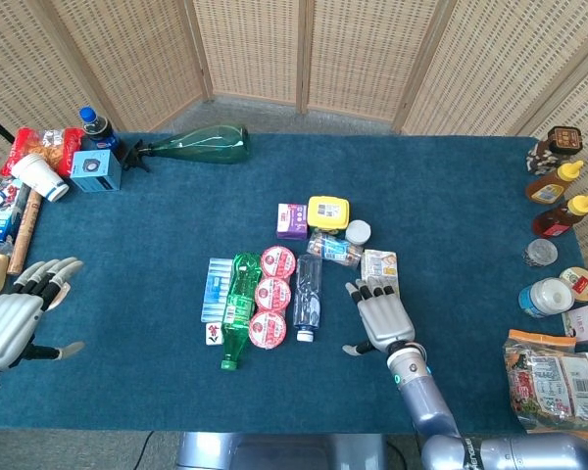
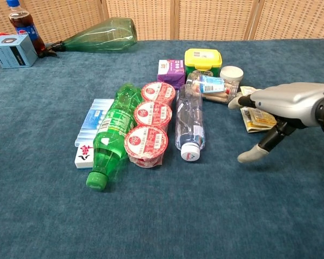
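Centrally on the blue cloth-covered table (image 1: 157, 215), the robot's right hand (image 1: 381, 315) hovers palm down with its fingers apart and nothing in them, its fingertips (image 1: 376, 290) over the near edge of a flat snack packet (image 1: 379, 263) that lies on the cloth just ahead of it; in the chest view the same hand (image 2: 281, 108) hangs above the cloth, thumb pointing down toward the fabric, and the packet (image 2: 255, 117) shows partly beneath it. Just to the left of that hand lies a clear water bottle (image 1: 308, 297) on its side, white cap toward the robot, and beside it three red-lidded cups (image 1: 272, 296) in a row, a green plastic bottle (image 1: 237, 308) lying flat, a pale blue pack (image 1: 216, 288) and a small mahjong tile (image 1: 213, 334). Behind the group sit a purple box (image 1: 292, 220), a yellow tub (image 1: 328, 212), a small clear jar (image 1: 335, 249) on its side and a white-lidded pot (image 1: 357, 232). Far off at the table's left edge, the left hand (image 1: 15, 318) hovers open, fingers extended, holding nothing, well apart from the central group. Along the back left stand a cola bottle (image 1: 96, 125), a blue box (image 1: 91, 171) and a large green glass bottle (image 1: 194, 145) on its side; sauce bottles (image 1: 557, 196) line the right edge.
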`<state>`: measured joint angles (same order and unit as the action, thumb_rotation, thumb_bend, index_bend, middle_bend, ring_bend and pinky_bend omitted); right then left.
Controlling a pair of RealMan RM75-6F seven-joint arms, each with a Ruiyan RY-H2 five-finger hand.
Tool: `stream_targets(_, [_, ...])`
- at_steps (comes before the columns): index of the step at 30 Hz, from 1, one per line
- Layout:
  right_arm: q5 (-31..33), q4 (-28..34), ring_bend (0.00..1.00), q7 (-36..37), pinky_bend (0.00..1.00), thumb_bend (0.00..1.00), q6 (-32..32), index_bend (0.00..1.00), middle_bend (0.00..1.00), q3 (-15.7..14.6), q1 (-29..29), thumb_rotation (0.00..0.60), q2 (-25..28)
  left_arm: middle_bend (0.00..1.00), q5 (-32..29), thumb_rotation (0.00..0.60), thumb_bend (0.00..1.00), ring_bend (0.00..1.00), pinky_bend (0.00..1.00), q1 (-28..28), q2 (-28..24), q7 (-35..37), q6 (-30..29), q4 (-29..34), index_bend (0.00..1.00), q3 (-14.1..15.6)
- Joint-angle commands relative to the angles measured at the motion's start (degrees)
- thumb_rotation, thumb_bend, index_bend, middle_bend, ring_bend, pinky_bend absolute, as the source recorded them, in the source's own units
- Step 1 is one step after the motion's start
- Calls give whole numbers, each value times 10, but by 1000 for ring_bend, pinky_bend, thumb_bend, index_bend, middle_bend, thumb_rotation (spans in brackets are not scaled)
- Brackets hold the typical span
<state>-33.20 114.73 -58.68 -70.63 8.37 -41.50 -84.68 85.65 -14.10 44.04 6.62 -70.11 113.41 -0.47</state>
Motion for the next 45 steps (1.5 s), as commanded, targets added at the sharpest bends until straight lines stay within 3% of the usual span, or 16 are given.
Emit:
stream_targets(1, [11,0,0,3,0,0,5,0,0,-4,-8,383,2,0,-1,600,0,0,0,0,0,0,0,-1,0,0])
stream_targets(21, [67,-27,0,-16,0,0,-19,0,0,-41,-41,384,28,0,3,600,0,0,0,1,-1,-3,-4,4,0,0])
stream_targets(35, [124,-68,0,44,0,0,21,0,0,-13,-45,386,98,0,8,600,0,0,0,3,-4,-1,-10,6,0,0])
stream_targets(40, [95,-38,0,74,0,0,16,0,0,-6,-41,390,119,0,9,600,0,0,0,5,-2,2,-12,3,0,2])
stream_targets(45, [48,-63,0,85,0,0,45,0,0,-11,-54,390,109,0,14,600,0,0,0,7,-4,4,-16,4,0,3])
